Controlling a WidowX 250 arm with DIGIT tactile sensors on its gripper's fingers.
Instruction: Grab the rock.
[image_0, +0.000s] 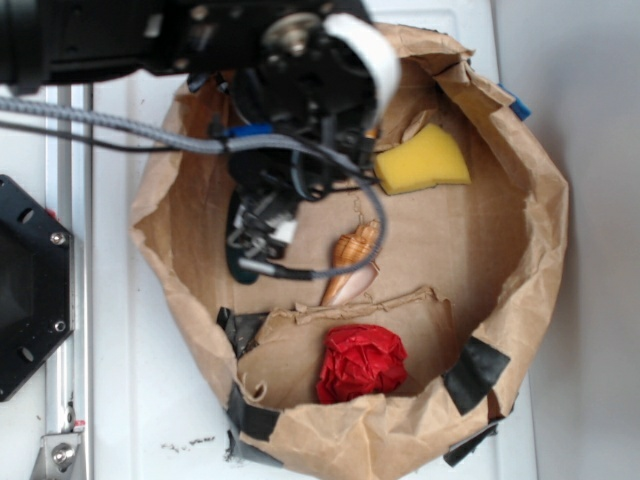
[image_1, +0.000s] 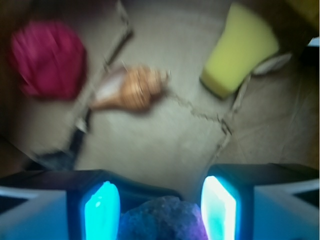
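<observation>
The rock shows only in the wrist view, a rough dark lump lit blue-purple at the bottom edge. It fills the gap between the two glowing fingers of my gripper and touches both pads, so the gripper is shut on it. The paper floor behind it is blurred and looks some way below. In the exterior view the gripper hangs inside the left half of the brown paper bag, and the arm hides the rock there.
A tan spiral seashell lies mid-bag just right of the gripper. A yellow sponge sits at the back right. A red crumpled object rests near the front wall. Black tape patches the rim.
</observation>
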